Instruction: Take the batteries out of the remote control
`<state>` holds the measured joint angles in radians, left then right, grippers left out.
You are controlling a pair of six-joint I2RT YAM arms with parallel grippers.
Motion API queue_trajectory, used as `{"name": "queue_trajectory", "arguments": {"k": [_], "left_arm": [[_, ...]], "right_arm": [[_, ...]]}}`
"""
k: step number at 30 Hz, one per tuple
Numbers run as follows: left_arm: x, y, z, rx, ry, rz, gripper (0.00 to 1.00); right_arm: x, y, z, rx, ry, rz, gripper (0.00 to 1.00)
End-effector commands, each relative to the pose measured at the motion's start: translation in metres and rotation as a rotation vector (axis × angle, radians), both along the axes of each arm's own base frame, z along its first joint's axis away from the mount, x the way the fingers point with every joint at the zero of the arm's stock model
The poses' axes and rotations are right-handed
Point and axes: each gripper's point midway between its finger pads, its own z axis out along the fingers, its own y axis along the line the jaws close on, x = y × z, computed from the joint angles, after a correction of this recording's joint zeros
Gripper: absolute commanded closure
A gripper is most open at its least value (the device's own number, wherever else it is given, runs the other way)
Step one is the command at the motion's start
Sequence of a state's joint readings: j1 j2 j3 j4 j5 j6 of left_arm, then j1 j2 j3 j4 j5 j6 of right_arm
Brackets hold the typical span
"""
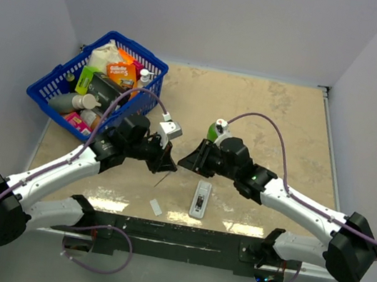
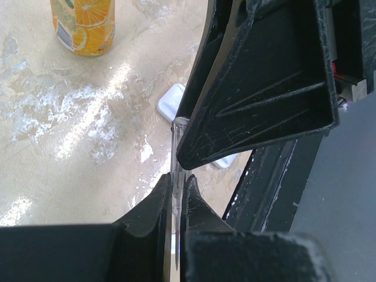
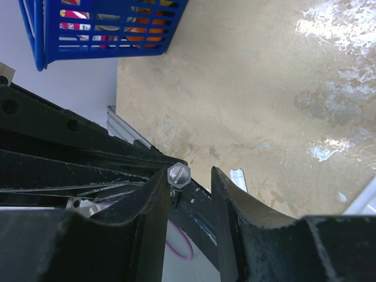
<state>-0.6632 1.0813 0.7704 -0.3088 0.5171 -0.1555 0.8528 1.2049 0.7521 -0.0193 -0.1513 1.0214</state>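
The remote control [image 1: 199, 198] is a slim white bar lying flat near the table's front edge, with a dark recess facing up. I cannot make out the batteries in it. My left gripper [image 1: 167, 163] hovers just left of the remote, shut on a long thin grey stick [image 2: 175, 187] that points down at the table. My right gripper [image 1: 188, 161] faces it from the right, tip to tip. Its fingers [image 3: 229, 194] stand apart, and the stick's small hexagonal end [image 3: 178, 175] sits between them against one finger. Both ends of the remote [image 2: 170, 101] show behind the right gripper's black finger.
A blue basket [image 1: 51, 86] full of packets stands at the back left. A green-topped bottle [image 1: 218, 128] with an orange label [image 2: 83, 24] stands behind the right gripper. A small flat white piece [image 1: 156, 206] lies by the front edge, left of the remote.
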Motion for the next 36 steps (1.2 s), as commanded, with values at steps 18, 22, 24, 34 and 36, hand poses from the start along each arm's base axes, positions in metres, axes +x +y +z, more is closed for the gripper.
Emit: {"name": "queue_trajectory", "arguments": {"k": [18, 22, 24, 34, 36], "left_arm": [[0.007, -0.004, 0.017, -0.070, 0.011, 0.083, 0.32], [0.010, -0.004, 0.024, -0.092, 0.010, 0.110, 0.17], [0.010, -0.008, 0.021, -0.103, 0.044, 0.115, 0.04], [0.015, -0.011, -0.026, -0.059, 0.184, 0.191, 0.00], [0.021, -0.001, -0.045, 0.013, 0.201, 0.255, 0.02]], "right_arm": [[0.013, -0.031, 0.036, -0.105, -0.415, 0.041, 1.00], [-0.004, -0.058, 0.044, -0.145, -0.593, 0.101, 1.00], [-0.019, -0.064, 0.038, -0.127, -0.634, 0.149, 1.00], [-0.038, -0.108, 0.017, -0.239, -0.707, 0.149, 1.00], [-0.039, -0.107, 0.009, -0.266, -0.689, 0.177, 1.00]]}}
